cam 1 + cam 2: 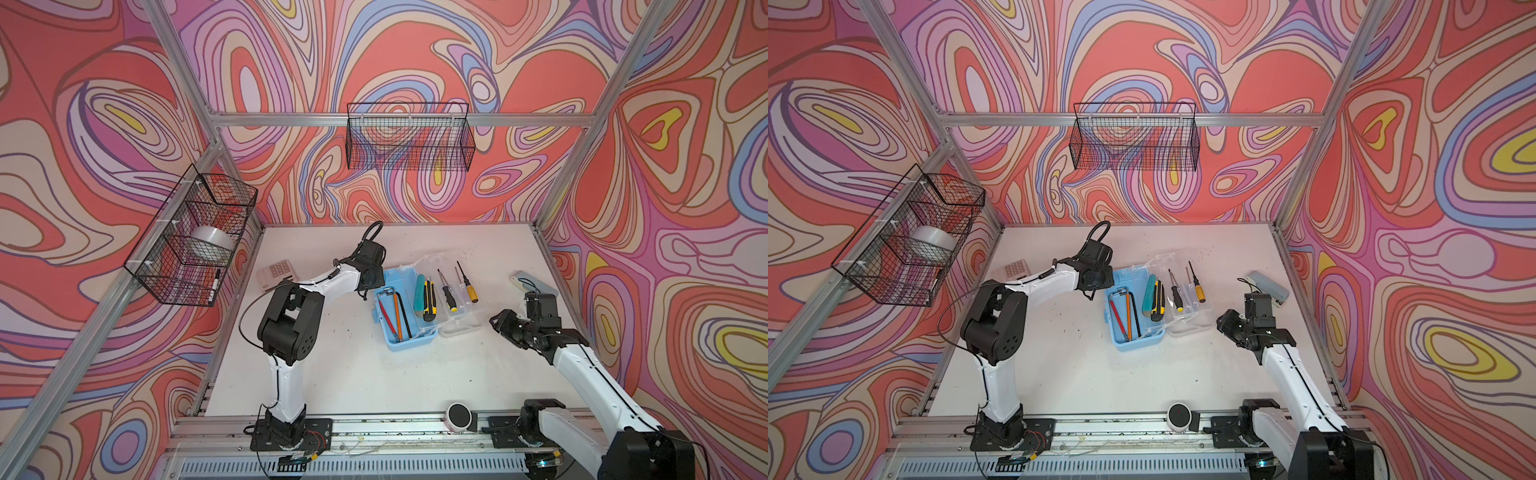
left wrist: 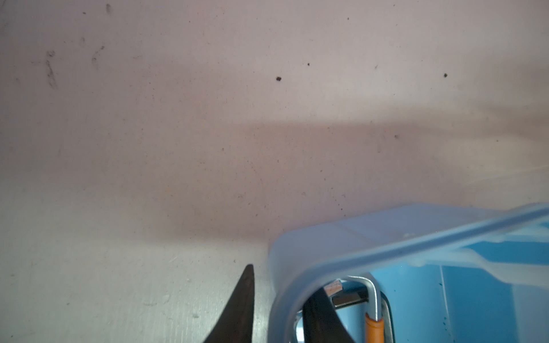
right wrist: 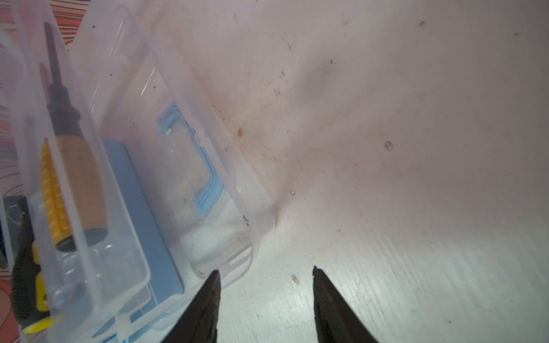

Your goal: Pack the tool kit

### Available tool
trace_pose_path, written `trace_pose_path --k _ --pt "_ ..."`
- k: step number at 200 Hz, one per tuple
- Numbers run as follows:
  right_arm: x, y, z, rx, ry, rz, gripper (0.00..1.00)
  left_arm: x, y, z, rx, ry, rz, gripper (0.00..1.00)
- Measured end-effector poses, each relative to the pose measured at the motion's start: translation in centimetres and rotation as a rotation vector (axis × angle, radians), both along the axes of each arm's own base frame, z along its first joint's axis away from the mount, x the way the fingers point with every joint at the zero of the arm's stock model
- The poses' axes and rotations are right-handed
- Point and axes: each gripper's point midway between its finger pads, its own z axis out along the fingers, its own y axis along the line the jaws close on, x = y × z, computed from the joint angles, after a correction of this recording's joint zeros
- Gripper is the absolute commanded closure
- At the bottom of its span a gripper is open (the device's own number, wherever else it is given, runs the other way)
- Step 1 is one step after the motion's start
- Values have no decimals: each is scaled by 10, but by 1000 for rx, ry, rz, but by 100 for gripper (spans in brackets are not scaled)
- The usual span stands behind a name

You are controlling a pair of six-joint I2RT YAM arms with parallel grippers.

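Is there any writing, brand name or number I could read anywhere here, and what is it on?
No text is readable in any view.
Key markings on the calculator: too small to read.
Print on the small tag inside the light-blue case: blurred, unreadable.

On the white table [image 1: 353, 374]: pale calculator [image 1: 276, 272] far left, grey stapler [image 1: 528, 279] far right. On the left rail, wire basket [image 1: 187, 237] with tape roll [image 1: 208, 245] and marker [image 1: 215, 284]; second basket [image 1: 409, 137] on the back rail.
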Motion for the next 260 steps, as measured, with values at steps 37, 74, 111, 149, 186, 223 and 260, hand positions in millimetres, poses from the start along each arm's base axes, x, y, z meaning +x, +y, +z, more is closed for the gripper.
trace_pose_path --k 37,74,111,149,186,223,260 --pt "16 7 -13 40 10 27 57 0 -3 1 -15 2 -10 71" --pt "26 12 -28 72 20 36 66 2 -8 5 -36 -4 -20 74" --pt "30 17 -37 103 21 41 74 3 -9 3 -48 -1 -23 78" --pt "30 20 -36 101 -12 86 100 7 -10 4 -65 -12 -18 83" --pt "24 24 -32 98 -16 99 100 5 -23 6 -115 -12 -50 84" --pt "15 16 -18 61 -26 68 100 2 -35 5 -174 -5 -75 85" --pt "14 12 10 -36 -41 75 100 -2 -44 3 -216 -7 -86 85"
